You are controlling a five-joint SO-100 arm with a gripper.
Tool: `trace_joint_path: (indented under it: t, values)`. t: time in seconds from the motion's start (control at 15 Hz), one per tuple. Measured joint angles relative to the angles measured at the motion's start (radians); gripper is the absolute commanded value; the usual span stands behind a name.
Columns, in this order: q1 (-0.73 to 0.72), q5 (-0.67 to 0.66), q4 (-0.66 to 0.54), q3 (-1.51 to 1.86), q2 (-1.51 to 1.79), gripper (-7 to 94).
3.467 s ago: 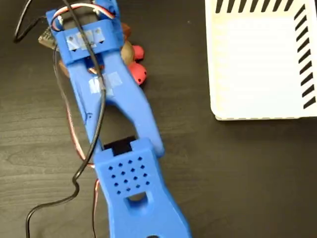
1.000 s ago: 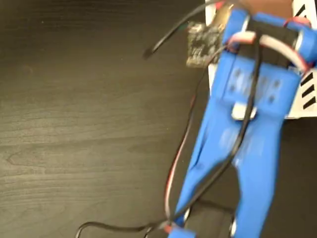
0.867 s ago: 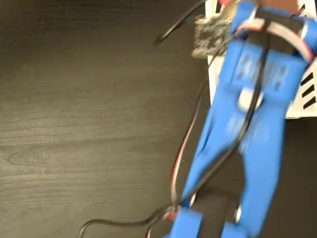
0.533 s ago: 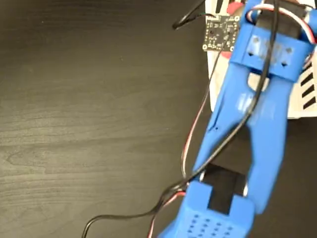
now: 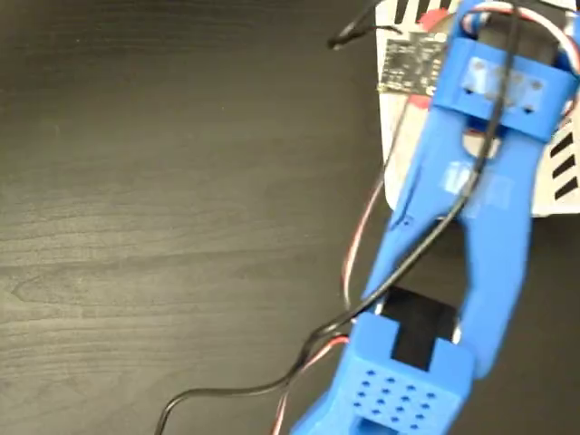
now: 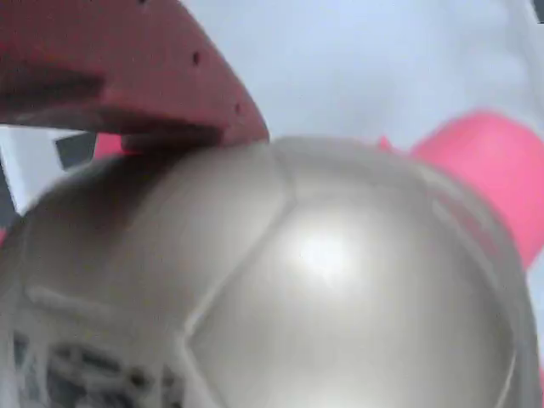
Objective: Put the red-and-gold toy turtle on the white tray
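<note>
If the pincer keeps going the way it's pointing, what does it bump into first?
Probably the tray. The wrist view shows the turtle filling the frame, a red finger against its shell and pale tray surface behind it. How much gap is left below cannot be told.

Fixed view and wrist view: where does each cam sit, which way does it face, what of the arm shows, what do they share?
Fixed view: overhead, facing straight down on the dark wood table; the blue arm with its cables crosses the right side, covering most of the white tray.
Wrist view: on the gripper, pressed close to the red-and-gold toy turtle; its shell fills the frame, with one red jaw at top left.
Shared: the turtle, only a red sliver in the fixed view, and the tray.
</note>
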Motion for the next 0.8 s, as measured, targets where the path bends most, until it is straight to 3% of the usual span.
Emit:
trace_joint_path:
  t: [0.4, 0.47, 0.6, 0.8]
  values:
    - [0.012, -0.012, -0.002, 0.002, 0.0, 56]
    - [0.014, -0.012, -0.006, 0.009, 0.0, 45]
    - [0.015, -0.008, -0.031, 0.043, 0.002, 5]
    - [0.002, 0.04, -0.155, 0.146, 0.11, 0]
